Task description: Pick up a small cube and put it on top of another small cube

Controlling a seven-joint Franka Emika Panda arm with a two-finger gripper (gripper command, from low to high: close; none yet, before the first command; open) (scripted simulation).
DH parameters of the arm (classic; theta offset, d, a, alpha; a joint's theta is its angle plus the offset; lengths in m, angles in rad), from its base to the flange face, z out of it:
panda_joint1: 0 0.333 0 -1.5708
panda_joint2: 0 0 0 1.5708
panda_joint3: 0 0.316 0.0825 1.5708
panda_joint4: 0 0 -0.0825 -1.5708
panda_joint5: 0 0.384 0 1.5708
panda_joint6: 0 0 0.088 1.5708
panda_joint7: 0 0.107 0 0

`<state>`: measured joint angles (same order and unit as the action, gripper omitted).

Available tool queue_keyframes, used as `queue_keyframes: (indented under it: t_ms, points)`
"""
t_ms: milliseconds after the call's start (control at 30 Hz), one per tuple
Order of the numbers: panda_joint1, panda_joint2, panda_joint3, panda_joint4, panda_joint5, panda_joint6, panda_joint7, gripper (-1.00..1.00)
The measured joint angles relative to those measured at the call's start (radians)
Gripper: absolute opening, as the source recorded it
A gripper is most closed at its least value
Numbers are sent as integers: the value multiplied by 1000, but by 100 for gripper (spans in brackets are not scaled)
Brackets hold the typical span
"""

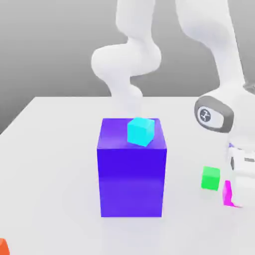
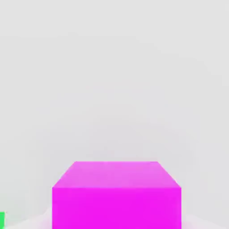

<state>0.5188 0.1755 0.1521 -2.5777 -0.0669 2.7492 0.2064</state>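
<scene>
The arm bends low at the exterior view's right, and its gripper [image 1: 238, 191] is down at the table [image 1: 50, 164], hard against the magenta cube [image 1: 227, 194]. The jaws are drawn in to their narrowest, and the magenta cube [image 2: 116, 197] sits right under the hand; whether the fingers truly pinch it, I cannot tell. Take the big blue block [image 1: 132, 174] as our landmark, standing mid-table. On its top face rests the cyan cube [image 1: 140, 131], turned a little askew, towards the near edge. Off to the block's side, towards the exterior view's right, sits the green cube [image 1: 210, 178], on the table just beside the magenta one. Away at the near corner on the exterior view's left, well apart from the block, an orange cube [image 1: 3, 246] peeks in.
</scene>
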Motion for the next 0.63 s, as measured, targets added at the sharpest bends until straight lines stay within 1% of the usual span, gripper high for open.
queue_keyframes:
  t_ms: [133,300,400,533,567,633]
  points:
    - [37,-146,36,-114,59,-29,54,-100]
    - [101,-322,58,-257,139,-60,122,-100]
    - [99,-270,67,-276,124,11,153,-100]
    - [95,-131,45,-273,27,144,224,-100]
    - [99,-108,37,-272,7,165,239,100]
    - [99,-108,37,-272,7,165,239,100]
